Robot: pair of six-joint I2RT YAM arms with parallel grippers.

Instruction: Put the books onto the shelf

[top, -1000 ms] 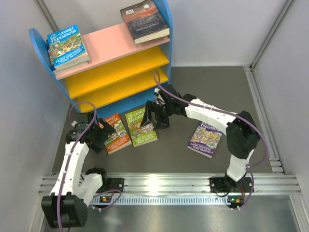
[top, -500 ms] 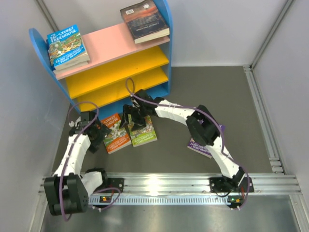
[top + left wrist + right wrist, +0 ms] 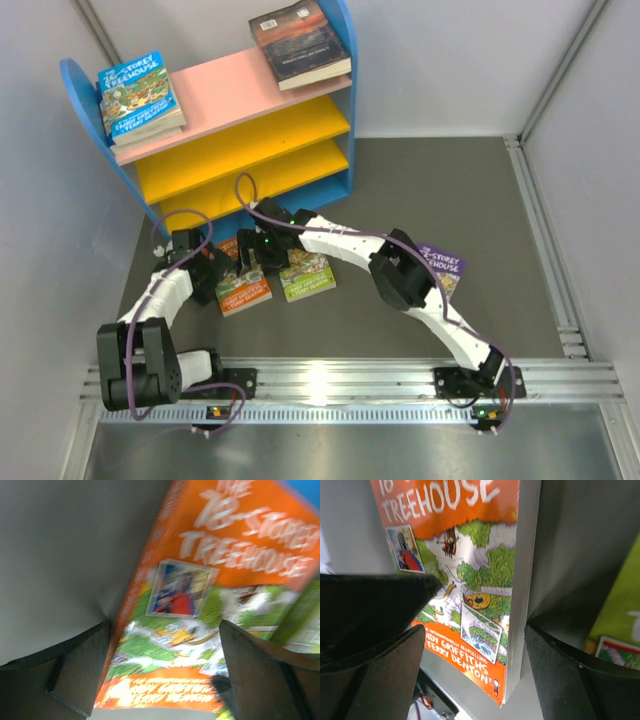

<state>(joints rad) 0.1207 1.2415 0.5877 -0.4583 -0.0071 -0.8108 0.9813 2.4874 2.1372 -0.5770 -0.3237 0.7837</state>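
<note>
The task is judged partly done. The shelf (image 3: 95,120) stands at the far left corner of the table (image 3: 430,190). On its pink top board (image 3: 225,95), a stack of blue paperbacks (image 3: 140,95) is laid at the left end and a dark book (image 3: 298,40) at the right end. Nothing is seen on the yellow boards (image 3: 250,135).

Three books are left flat on the table before the shelf: an orange book (image 3: 245,290), a green book (image 3: 308,275) just beside it, and a purple book (image 3: 443,268) well apart to the right.

The orange book is straddled by the left gripper (image 3: 165,625) and the right gripper (image 3: 477,625). The fingers of both are spread wide, and nothing is gripped yet.
</note>
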